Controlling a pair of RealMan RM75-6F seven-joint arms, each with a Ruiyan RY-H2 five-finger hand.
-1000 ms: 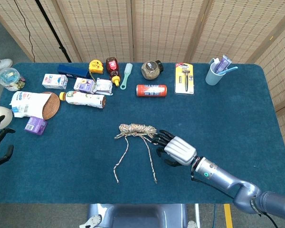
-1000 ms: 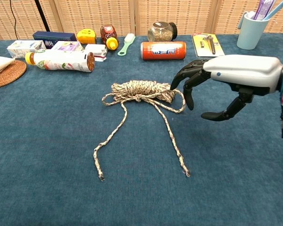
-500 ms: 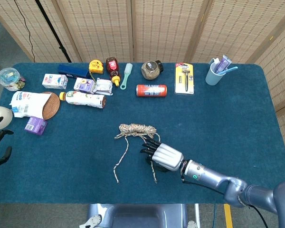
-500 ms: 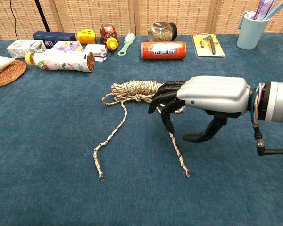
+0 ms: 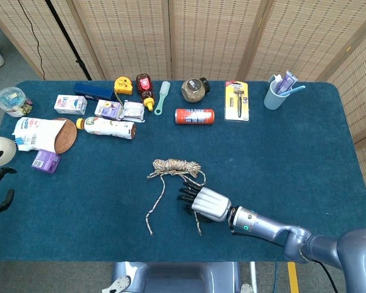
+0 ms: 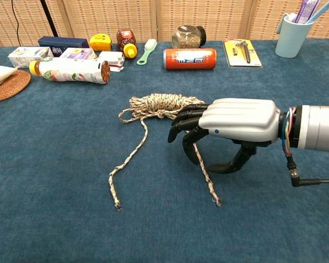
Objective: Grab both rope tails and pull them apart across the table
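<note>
rope (image 6: 162,104): coiled bundle, two tails trailing toward you | your right hand (image 6: 230,123): palm down over right tail (image 6: 205,175), fingers curled, grasp unclear

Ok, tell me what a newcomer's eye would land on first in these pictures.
First, the right robot hand, reaching in from the right over the middle of the blue table, fingers arched above the right rope tail. Next, the rope itself: a coiled bundle at the centre with two loose tails trailing toward the near edge. Behind it, a red can lies on its side in a row of clutter along the far edge.
</note>
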